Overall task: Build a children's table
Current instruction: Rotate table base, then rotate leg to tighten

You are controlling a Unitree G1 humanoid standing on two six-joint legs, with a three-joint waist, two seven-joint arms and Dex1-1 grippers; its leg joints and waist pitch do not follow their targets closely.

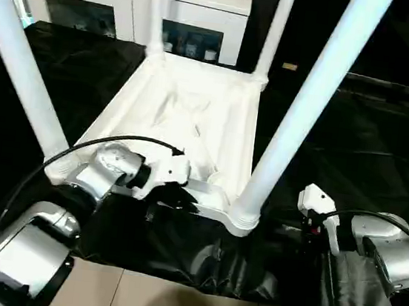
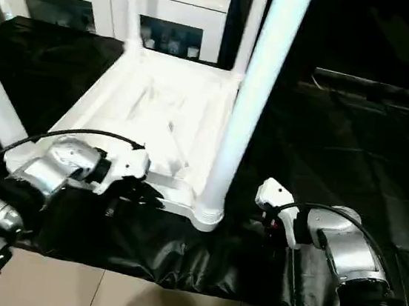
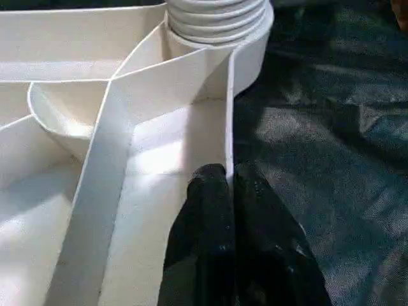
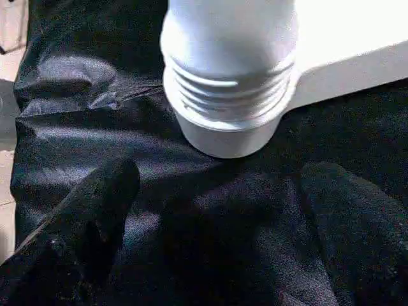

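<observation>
L gripper (image 3: 228,191) is clamped on near rim of upturned tabletop (image 1: 194,114). R gripper (image 4: 217,217) is held wide apart over black sheet (image 1: 355,142), just beside near-right leg (image 1: 308,98). 4 legs are seated upright in corner sockets; white cabinet (image 1: 133,2) seen beyond.

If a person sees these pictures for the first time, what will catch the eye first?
First, the white tabletop, lying upside down on the black sheet, with four white legs standing up from its corners. Next, the left claw, shut on the tabletop's near rim beside a corner socket. The right claw is open over the sheet, just short of the near right leg's base.
</observation>
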